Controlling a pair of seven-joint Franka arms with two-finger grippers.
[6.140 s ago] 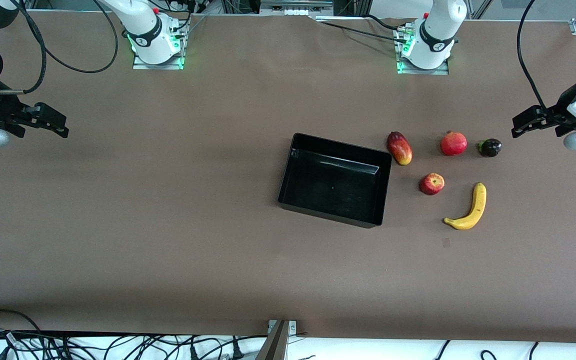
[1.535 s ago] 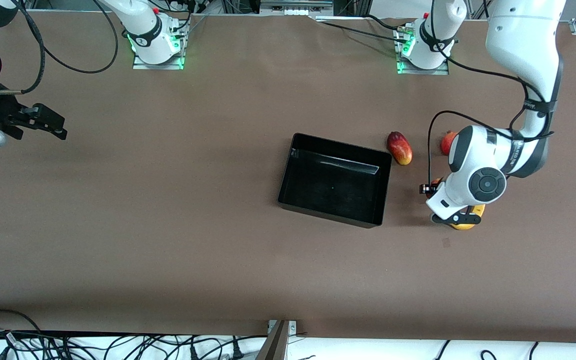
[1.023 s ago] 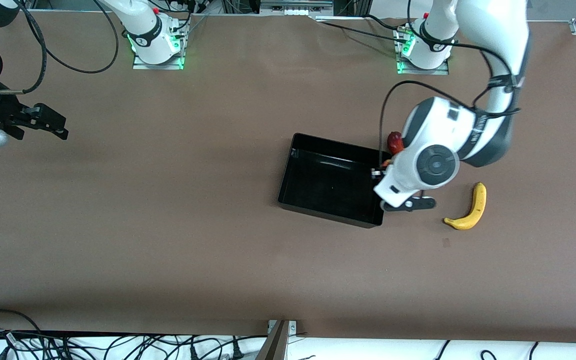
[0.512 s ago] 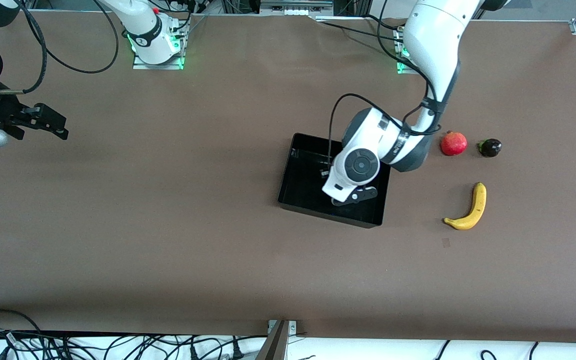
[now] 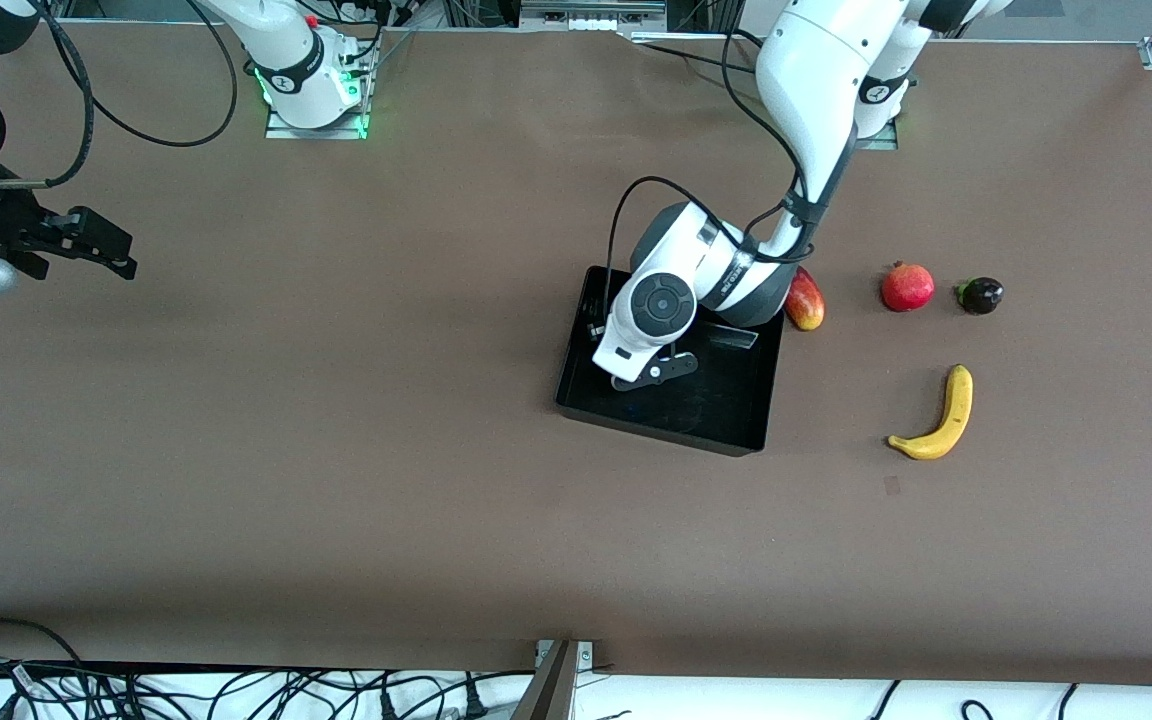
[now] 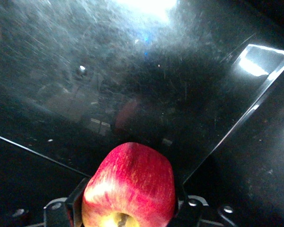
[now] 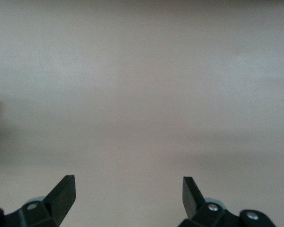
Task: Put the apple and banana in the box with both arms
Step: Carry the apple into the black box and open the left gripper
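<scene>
My left gripper (image 5: 639,374) hangs over the black box (image 5: 736,412), over its end toward the right arm. In the left wrist view the left gripper (image 6: 128,202) is shut on the red apple (image 6: 130,182), with the box's glossy floor (image 6: 132,71) below. The hand hides the apple in the front view. The yellow banana (image 5: 936,415) lies on the table toward the left arm's end, apart from the box. My right gripper (image 5: 101,250) waits open and empty at the right arm's end of the table; the right wrist view shows the right gripper (image 7: 128,189) over bare table.
A red-and-yellow mango (image 5: 806,300) lies beside the box's end wall. A red pomegranate (image 5: 907,287) and a small dark fruit (image 5: 980,295) lie farther from the front camera than the banana. Cables run along the table's front edge.
My left arm came in from the table's end, took the apple off the table beside the banana and carried it over the box. The right arm has not moved.
</scene>
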